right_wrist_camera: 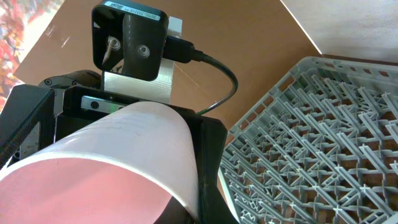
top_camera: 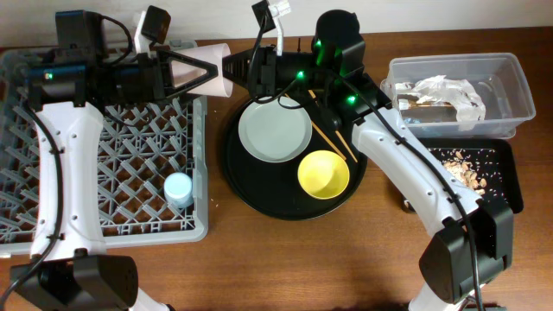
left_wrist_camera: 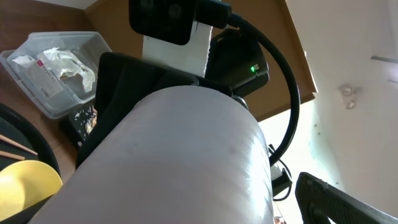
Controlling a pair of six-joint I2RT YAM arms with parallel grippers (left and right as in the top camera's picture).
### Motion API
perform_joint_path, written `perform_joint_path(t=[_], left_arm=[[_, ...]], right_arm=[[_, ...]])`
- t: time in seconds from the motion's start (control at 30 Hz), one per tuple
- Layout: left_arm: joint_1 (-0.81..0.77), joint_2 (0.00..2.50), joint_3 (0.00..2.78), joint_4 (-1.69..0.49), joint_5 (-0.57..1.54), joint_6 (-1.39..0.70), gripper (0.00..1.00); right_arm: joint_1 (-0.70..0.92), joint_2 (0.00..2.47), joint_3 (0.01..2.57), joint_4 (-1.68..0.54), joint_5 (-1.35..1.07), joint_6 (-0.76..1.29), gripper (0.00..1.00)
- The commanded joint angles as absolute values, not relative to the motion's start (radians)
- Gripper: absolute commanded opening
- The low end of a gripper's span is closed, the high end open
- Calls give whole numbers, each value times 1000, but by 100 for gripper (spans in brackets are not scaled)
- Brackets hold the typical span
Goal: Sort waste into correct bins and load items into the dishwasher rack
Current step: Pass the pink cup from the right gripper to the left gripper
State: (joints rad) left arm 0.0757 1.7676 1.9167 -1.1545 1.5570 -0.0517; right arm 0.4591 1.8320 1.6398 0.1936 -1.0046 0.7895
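Overhead view, upper centre: the small pink cup [top_camera: 213, 76] hangs level above the bench between both arms, with the right gripper [top_camera: 244, 65] jaws pinched shut on its rim. The left gripper [top_camera: 197, 71] jaws stand wide around its base, apparently to receive it for the dishwasher rack [top_camera: 130, 147].

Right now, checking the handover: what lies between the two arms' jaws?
The pink cup, tipped sideways, fills that gap; the overhead view shows it best.

No word, label, brand or number can be read in any view. Crumpled waste [left_wrist_camera: 59, 62] in the clear tub [top_camera: 518, 95], far right, carries reddish marks too small to read.
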Motion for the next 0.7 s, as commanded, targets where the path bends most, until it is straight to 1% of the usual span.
perform_joint_path(t=[0.0, 0.23, 0.43, 0.67], left_arm=[[75, 1753, 1925, -1151, 1574, -36, 99], [75, 1753, 1925, -1141, 1574, -36, 99], [93, 1753, 1925, -1136, 1574, -36, 99], [99, 1753, 1925, -1137, 1574, -37, 99]], right_arm=[[470, 1839, 1648, 195, -1040, 795, 4], [467, 1838, 1648, 199, -1054, 799, 4], [426, 1838, 1649, 238, -1106, 848, 4], [438, 1838, 1649, 237, -1114, 846, 4]])
